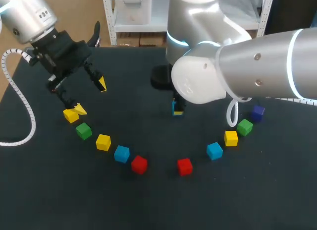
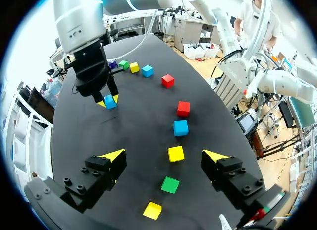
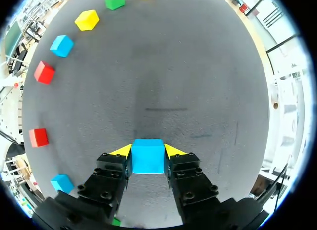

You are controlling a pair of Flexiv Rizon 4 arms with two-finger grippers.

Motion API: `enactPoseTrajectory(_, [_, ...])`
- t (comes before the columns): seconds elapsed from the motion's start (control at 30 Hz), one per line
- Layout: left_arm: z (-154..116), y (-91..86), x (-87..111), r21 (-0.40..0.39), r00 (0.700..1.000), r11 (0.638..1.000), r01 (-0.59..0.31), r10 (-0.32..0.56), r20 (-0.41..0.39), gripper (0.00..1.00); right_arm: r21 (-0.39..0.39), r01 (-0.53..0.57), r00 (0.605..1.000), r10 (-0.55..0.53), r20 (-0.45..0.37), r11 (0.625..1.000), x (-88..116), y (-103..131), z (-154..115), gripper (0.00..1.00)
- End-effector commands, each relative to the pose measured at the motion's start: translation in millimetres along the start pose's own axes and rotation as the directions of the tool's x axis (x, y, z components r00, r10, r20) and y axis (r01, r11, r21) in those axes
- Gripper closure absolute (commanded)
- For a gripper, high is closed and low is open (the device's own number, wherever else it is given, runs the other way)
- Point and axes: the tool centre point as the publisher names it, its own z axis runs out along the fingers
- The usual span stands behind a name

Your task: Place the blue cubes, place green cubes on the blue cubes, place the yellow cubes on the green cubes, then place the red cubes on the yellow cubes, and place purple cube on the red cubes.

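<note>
My right gripper is shut on a blue cube, low over the middle of the black table; the same cube shows under the right arm, and whether it touches the table I cannot tell. In front lies an arc of cubes: yellow, green, yellow, blue, red, red, blue, yellow, green, purple. My left gripper hangs open above the arc's left end, nothing between its fingertips.
In the left wrist view the near cubes run yellow, green, yellow, blue, red. The table's left edge is close to my left arm. A white cable loops beside it.
</note>
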Motion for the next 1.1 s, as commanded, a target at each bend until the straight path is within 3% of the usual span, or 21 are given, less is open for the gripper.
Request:
enactPoseTrajectory(0.03, [-0.2, -0.4, 0.4, -0.001, 1.0, 1.0, -0.002, 0.002, -0.001, 0.0, -0.005, -0.001, 1.0, 0.001, 0.004, 1.0, 0.5, -3.0, 1.2, 1.0])
enactPoseTrajectory(1.1, [-0.2, -0.4, 0.4, -0.001, 1.0, 1.0, -0.002, 0.002, -0.001, 0.0, -0.021, 0.008, 1.0, -0.008, 0.01, 1.0, -4.2, -4.4, 5.2, 1.0])
